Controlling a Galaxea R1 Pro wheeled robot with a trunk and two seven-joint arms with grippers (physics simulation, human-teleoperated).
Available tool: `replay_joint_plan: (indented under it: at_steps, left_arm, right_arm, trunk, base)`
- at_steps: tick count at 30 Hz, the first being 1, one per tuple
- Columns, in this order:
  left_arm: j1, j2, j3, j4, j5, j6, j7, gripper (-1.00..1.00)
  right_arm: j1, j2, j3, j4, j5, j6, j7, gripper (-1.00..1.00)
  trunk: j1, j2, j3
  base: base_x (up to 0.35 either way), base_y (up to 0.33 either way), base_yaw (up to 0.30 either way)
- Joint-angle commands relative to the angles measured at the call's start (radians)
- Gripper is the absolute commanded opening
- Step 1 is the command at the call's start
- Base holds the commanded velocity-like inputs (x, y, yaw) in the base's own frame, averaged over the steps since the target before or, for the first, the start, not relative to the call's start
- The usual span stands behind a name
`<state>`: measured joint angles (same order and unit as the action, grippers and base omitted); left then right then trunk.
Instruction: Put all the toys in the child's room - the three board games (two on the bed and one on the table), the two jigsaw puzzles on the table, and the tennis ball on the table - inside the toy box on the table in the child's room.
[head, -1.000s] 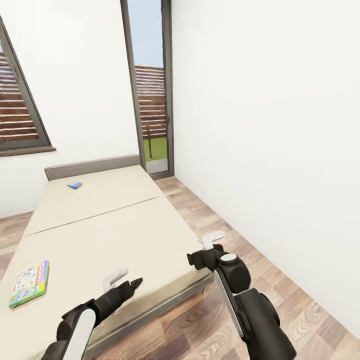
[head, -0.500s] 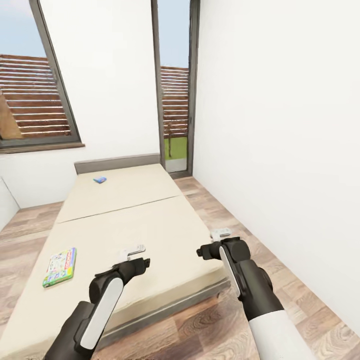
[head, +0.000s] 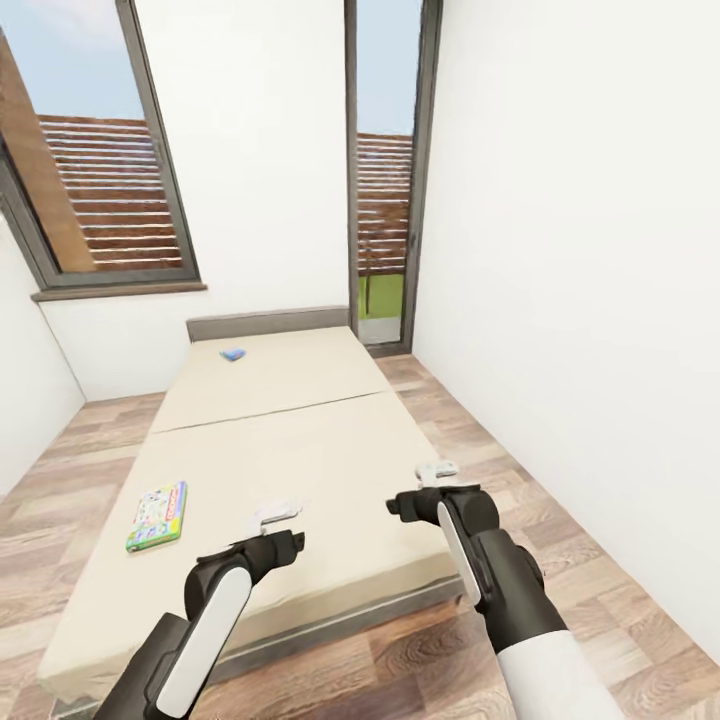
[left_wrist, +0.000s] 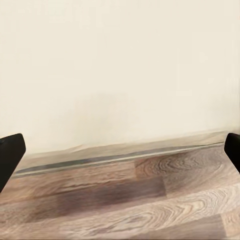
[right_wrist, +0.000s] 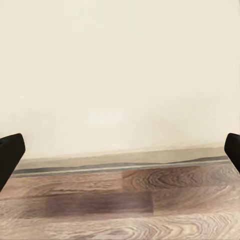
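In the head view a flat colourful board game (head: 158, 515) lies on the near left part of the beige bed (head: 300, 440). A smaller blue board game (head: 233, 354) rests near the headboard. My left gripper (head: 278, 514) hovers over the bed's near end, open and empty, to the right of the colourful box. My right gripper (head: 437, 469) hangs open at the bed's near right corner. Both wrist views look down at the mattress edge and the floor, with dark fingertips (left_wrist: 10, 155) (right_wrist: 10, 152) far apart. The table, toy box, jigsaw puzzles and tennis ball are out of view.
A white wall (head: 570, 250) runs along the right, with a strip of wood floor (head: 560, 520) between it and the bed. A glass door (head: 385, 200) and a window (head: 110, 170) stand behind the headboard. More floor lies left of the bed.
The camera has swung, so the bed, games and windows sit further right in the picture and more floor shows at the left. Both arms now angle inward over the bed's end.
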<state>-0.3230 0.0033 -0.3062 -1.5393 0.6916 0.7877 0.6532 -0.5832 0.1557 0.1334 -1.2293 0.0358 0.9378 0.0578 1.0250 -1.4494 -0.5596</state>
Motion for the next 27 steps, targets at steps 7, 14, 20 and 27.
replay_joint_plan:
  at_steps: [7,14,20,27]
  left_arm:
    - [0.004,-0.002,-0.002,-0.003,0.010,-0.006,0.010,1.00]
    - [0.004,-0.002,-0.004,-0.001,0.006,-0.008,0.010,1.00]
    - [0.004,-0.001,-0.004,0.002,0.007,-0.008,0.007,1.00]
    - [0.004,0.001,-0.003,0.003,0.005,-0.008,0.008,1.00]
  right_arm:
    - [0.003,0.001,0.010,-0.008,0.005,0.003,0.006,1.00]
    - [0.003,0.000,0.014,-0.008,0.008,0.003,0.005,1.00]
    - [0.003,-0.001,0.015,-0.009,0.008,0.003,0.006,1.00]
    - [0.003,-0.002,0.015,-0.009,0.008,0.003,0.007,1.00]
  trunk:
    - [0.000,-0.001,-0.001]
    - [0.000,-0.001,-0.001]
    - [0.000,-0.001,-0.001]
    - [0.000,-0.001,-0.001]
  base:
    - [0.000,0.006,0.131]
    - [0.000,0.196,0.202]
    - [0.000,0.292,0.254]
    - [0.000,0.306,0.087]
